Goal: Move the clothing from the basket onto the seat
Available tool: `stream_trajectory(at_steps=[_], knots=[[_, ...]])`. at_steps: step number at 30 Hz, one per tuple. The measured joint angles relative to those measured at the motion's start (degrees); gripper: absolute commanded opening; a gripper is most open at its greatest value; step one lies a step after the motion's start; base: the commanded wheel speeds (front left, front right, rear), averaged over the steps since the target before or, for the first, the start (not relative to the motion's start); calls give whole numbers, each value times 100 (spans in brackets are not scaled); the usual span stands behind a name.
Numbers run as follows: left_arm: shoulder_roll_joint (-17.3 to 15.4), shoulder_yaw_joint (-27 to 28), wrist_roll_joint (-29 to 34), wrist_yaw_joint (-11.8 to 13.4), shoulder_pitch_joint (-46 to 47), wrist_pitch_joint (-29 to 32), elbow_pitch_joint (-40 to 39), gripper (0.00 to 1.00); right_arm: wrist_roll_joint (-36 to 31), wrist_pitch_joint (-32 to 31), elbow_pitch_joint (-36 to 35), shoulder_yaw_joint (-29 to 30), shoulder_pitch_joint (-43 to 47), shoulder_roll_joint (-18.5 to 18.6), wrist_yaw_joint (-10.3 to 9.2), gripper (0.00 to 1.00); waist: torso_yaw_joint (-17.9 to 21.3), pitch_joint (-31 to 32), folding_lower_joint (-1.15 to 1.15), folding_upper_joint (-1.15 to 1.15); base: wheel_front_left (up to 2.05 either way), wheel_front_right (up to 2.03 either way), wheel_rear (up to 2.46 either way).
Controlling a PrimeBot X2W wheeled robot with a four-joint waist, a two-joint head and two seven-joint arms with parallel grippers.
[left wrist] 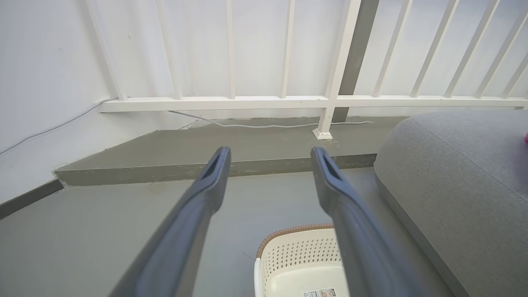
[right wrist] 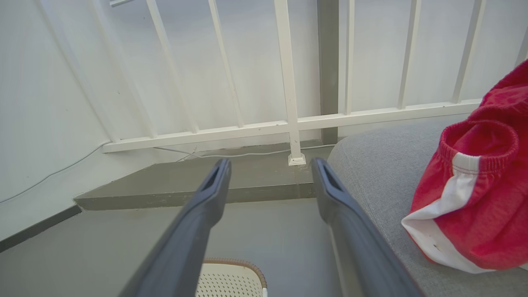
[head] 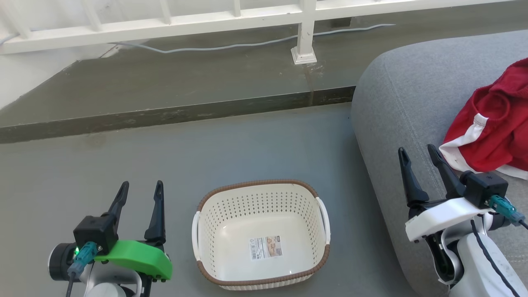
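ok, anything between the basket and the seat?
Nothing: a strip of bare grey floor separates the basket from the seat, clearest in the head view.

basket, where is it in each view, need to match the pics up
Head view: basket at bottom centre, whole and empty, on the floor.
Left wrist view: basket at the bottom edge, right of centre, cut off.
Right wrist view: basket at the bottom edge, left of centre, a corner showing.
Shared landmark: the railing post foot, above and a little right of the basket in all three.
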State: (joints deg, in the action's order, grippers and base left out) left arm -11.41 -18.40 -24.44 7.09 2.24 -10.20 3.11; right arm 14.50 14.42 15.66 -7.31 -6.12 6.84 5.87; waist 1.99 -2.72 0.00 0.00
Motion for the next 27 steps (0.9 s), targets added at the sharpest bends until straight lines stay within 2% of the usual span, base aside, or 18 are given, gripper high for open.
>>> stream_trajectory(at_steps=[9,27], knots=[[36,79,42,0,-38,9,18,100,-2,-70,-147,9,97,2,-94,100,-1,48,0,0,0,0,0],[152,170,112,0,-138,66,36,100,-1,-147,-393,7,231,5,-147,100,-2,41,0,0,0,0,0]])
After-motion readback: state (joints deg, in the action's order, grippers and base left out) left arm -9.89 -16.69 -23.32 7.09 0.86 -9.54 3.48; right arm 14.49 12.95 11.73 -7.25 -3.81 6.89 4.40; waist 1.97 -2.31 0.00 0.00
